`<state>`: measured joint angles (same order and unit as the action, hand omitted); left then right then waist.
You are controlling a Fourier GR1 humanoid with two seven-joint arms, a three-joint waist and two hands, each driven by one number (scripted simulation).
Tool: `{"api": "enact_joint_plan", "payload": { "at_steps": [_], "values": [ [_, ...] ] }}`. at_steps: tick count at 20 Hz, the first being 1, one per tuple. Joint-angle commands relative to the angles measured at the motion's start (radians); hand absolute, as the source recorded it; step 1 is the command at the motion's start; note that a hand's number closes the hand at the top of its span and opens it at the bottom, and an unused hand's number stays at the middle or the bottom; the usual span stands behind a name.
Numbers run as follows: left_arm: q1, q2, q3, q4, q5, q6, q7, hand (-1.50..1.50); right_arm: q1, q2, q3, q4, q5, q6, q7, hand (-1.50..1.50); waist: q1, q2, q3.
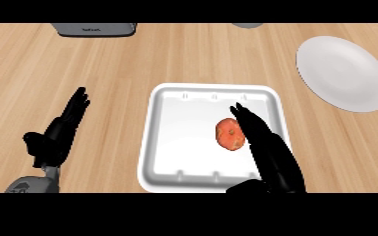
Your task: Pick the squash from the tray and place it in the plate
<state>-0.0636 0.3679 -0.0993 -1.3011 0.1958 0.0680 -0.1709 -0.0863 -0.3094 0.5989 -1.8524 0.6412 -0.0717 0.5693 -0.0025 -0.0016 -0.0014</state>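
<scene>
Pale wooden tabletop (148, 55) carries everything. Nearest, the right robot hand (269, 155) reaches over the white tray (170, 130), fingers straight and unclosed, just right of the orange squash (230, 135) lying inside. At near left, the left robot hand (59, 135) rests open. Far right waits the plate (339, 72). Closing off-centre may roll the squash away.

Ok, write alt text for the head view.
The robot's open right hand reaches over a white tray, beside an orange-red squash. A white plate lies far right; the left hand rests open at left.
</scene>
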Motion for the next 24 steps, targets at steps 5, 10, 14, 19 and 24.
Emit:
{"api": "enact_joint_plan", "payload": {
  "at_steps": [5,10,14,19,24],
  "values": [
    [-0.055,-0.03,0.018,-0.012,-0.032,-0.002,0.067,0.0,-0.117,0.076,-0.06,0.082,0.02,0.189,0.159,-1.5,0.005,0.002,0.001],
    [-0.008,-0.052,0.041,-0.014,-0.054,-0.014,0.027,0.0,-0.053,0.028,-0.096,0.115,0.053,0.23,0.099,-1.5,0.003,0.002,0.001],
    [0.008,-0.053,0.066,-0.023,-0.06,-0.05,0.025,0.0,-0.094,0.14,-0.059,0.197,0.113,0.253,0.139,-1.5,0.006,0.002,0.001],
    [0.045,-0.112,0.052,-0.082,-0.119,-0.027,0.051,0.0,-0.071,0.171,-0.101,0.259,0.172,0.234,0.06,-1.5,0.005,0.001,0.001],
    [-0.05,-0.099,0.103,0.01,-0.11,-0.076,0.05,0.0,-0.143,0.225,-0.118,0.412,0.243,0.22,0.052,-1.5,0.004,0.002,0.001]
  ]
}}
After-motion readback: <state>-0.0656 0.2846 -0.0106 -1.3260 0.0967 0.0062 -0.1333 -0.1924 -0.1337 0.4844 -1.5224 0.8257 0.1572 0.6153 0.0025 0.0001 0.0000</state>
